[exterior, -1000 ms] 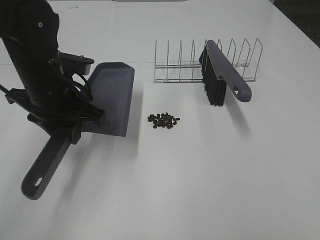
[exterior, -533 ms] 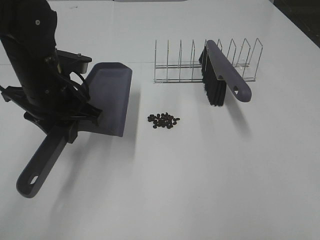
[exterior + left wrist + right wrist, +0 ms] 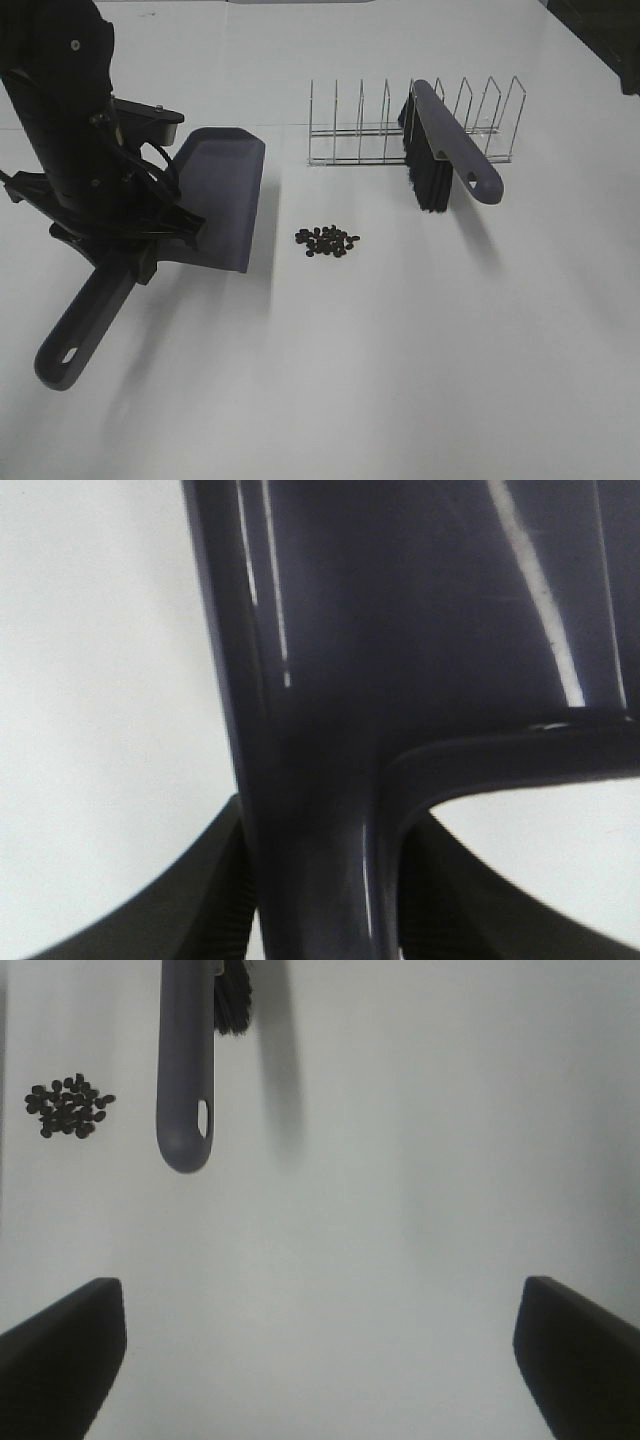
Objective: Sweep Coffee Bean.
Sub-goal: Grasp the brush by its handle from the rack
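The coffee bean cluster (image 3: 327, 241) lies on the white table, a small dark pile, and shows again in the right wrist view (image 3: 68, 1108). A purple-grey dustpan (image 3: 220, 195) rests just to its left, front edge facing the beans. My left gripper (image 3: 150, 255) is shut on the dustpan's handle (image 3: 320, 860), one finger (image 3: 190, 910) on each side. A brush (image 3: 445, 150) with black bristles leans in the wire rack, its handle (image 3: 185, 1070) pointing toward the table's front. My right gripper (image 3: 320, 1360) is open and holds nothing, some way short of the brush handle.
A wire rack (image 3: 350, 125) with several dividers stands behind the beans and holds the brush. The dustpan's long handle end (image 3: 65, 355) sticks out toward the front left. The bulky left arm (image 3: 70, 120) rises over the table's left side.
The left arm has kept the dustpan almost where it was. The beans and the brush have not moved.
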Action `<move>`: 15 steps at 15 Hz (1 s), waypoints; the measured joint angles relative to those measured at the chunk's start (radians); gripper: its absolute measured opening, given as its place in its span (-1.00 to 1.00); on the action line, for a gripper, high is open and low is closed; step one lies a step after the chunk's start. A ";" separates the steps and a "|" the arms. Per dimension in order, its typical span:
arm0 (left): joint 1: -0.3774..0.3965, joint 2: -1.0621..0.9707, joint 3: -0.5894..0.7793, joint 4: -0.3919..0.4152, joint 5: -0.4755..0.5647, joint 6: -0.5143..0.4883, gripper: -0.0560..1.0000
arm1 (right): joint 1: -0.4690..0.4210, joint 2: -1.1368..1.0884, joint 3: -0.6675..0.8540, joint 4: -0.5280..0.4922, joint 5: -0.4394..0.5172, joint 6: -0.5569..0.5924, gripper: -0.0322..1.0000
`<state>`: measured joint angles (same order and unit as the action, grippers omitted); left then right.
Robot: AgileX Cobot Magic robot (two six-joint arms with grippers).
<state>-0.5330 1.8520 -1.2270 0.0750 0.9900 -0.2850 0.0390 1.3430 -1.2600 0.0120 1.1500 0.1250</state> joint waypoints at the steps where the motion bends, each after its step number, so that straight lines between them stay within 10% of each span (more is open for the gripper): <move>1: 0.000 0.000 0.000 0.000 0.000 0.000 -0.26 | 0.000 0.101 -0.095 0.025 0.033 -0.017 0.82; 7: 0.000 0.000 0.000 -0.003 0.020 -0.010 -0.26 | 0.072 0.764 -0.706 0.080 0.064 -0.087 0.80; 15: 0.000 0.000 0.000 0.003 0.021 -0.044 -0.26 | 0.129 1.115 -0.919 0.080 0.069 -0.086 0.79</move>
<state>-0.5330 1.8520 -1.2270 0.0780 1.0110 -0.3290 0.1680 2.4580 -2.1790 0.0920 1.2190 0.0390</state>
